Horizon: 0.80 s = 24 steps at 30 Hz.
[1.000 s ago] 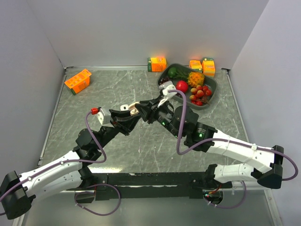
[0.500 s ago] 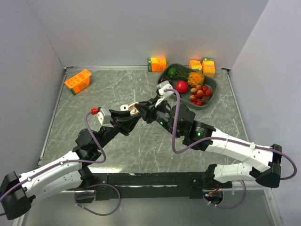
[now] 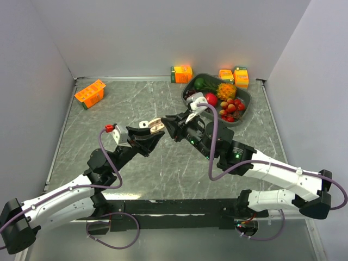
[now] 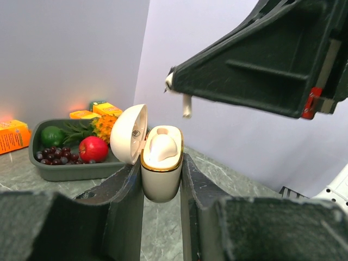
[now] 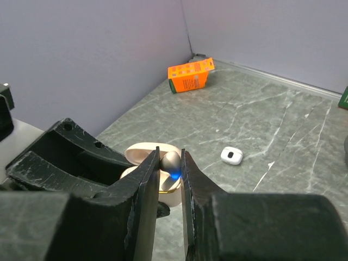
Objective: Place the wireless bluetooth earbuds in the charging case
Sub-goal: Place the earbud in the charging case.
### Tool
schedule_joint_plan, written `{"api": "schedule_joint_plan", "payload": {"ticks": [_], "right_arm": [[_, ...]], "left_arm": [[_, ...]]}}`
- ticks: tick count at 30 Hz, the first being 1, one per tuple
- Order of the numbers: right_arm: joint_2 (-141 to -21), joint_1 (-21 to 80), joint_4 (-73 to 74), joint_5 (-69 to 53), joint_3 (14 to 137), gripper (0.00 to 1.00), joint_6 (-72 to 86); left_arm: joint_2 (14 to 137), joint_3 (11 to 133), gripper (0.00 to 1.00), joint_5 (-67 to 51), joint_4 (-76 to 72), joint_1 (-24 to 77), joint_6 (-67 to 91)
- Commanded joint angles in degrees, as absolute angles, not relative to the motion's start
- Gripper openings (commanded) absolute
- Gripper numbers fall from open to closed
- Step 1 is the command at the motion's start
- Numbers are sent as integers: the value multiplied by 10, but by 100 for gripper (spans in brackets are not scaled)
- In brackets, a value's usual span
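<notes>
step: insertion, earbud [image 4: 186,106] hung just above the open charging case [image 4: 161,157], not seated yet
left gripper [image 4: 161,182]: was clamped on charging case
right gripper [image 5: 170,156]: was pinched on earbud
next: probably needed lining up, lowering, letting go

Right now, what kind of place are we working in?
Most likely a lab test cell, not a home: plain lilac walls box in a marble-patterned tabletop on three sides, and the props look staged, a grey tray of fruit and an orange carton off by itself.
</notes>
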<state>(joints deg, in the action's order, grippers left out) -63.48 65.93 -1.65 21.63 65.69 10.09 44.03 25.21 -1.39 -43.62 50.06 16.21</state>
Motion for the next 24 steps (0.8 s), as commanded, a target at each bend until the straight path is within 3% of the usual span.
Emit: {"api": "schedule_joint_plan", "payload": {"ticks": [1, 8, 24], "right_arm": [[-613, 664, -33, 233, 664, 0, 76], [-614, 679, -75, 255, 649, 0, 19], [-642, 698, -105, 298, 628, 0, -52]], "left_arm": [[439, 265, 1, -9, -458, 503, 164], [457, 305, 1, -20, -392, 503, 173], [454, 303, 1, -29, -401, 503, 178]]}}
